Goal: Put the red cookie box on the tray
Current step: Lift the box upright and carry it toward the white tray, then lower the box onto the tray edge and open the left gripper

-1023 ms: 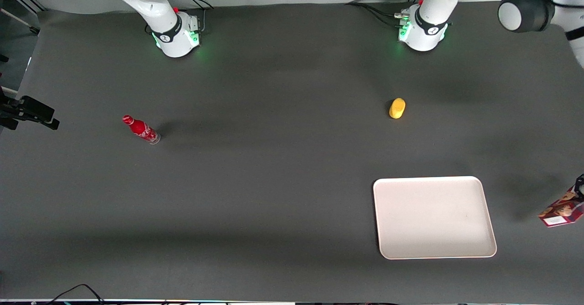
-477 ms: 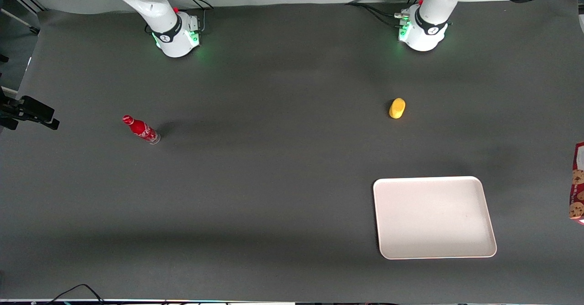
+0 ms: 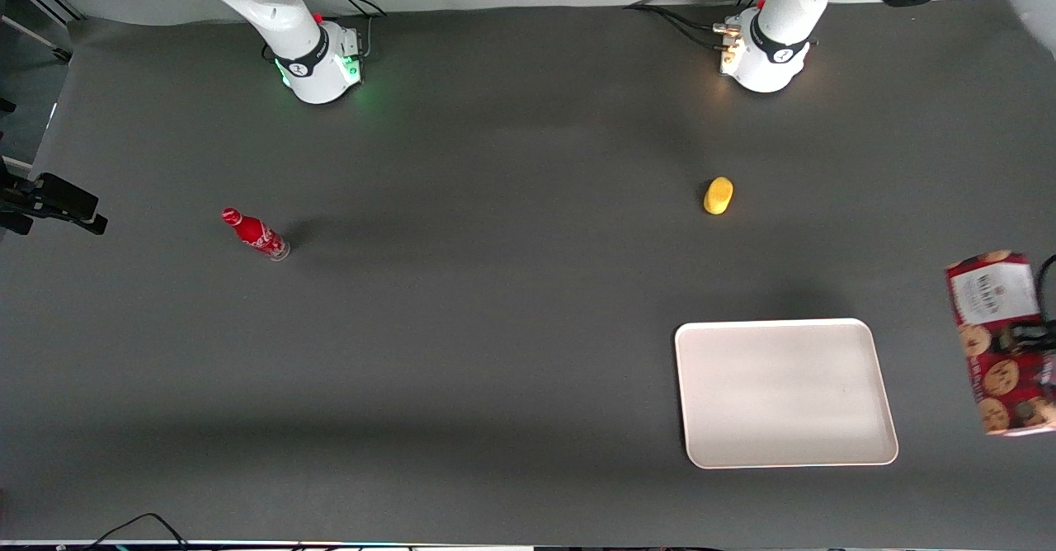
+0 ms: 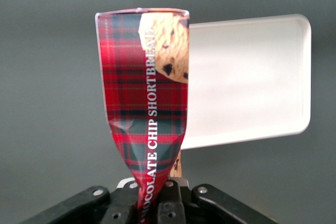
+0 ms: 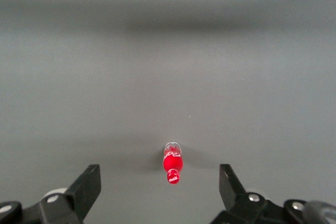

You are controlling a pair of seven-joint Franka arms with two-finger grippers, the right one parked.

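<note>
With the red cookie box already clamped in my gripper and carried up off the table, pretty much everything about the drop comes down to one thing: the tray sits sideways from me, toward the parked arm's end of the table, with a strip of bare mat between its rim and the box in the front view. So I'm close, just not over it yet. The box is a long skinny carton, and in that view its long axis runs from farther to nearer the front camera, white label end farther, which lines up roughly with the tray's shorter side. From my wrist camera the box sticks straight out away from the fingers, pinched hard enough near its middle that the cardboard is creased there, and its far end overlaps the tray's pale surface. My guess is a plain sideways slide toward the tray and then a lowering move does it, but since I'm holding it near its middle, either end could tip or swing and catch the low rim on the way in, so I'd keep it level. Other stuff around: a yellow lump farther from the camera than the tray, and a red soda bottle way over toward the parked arm's end, neither in the way.
</note>
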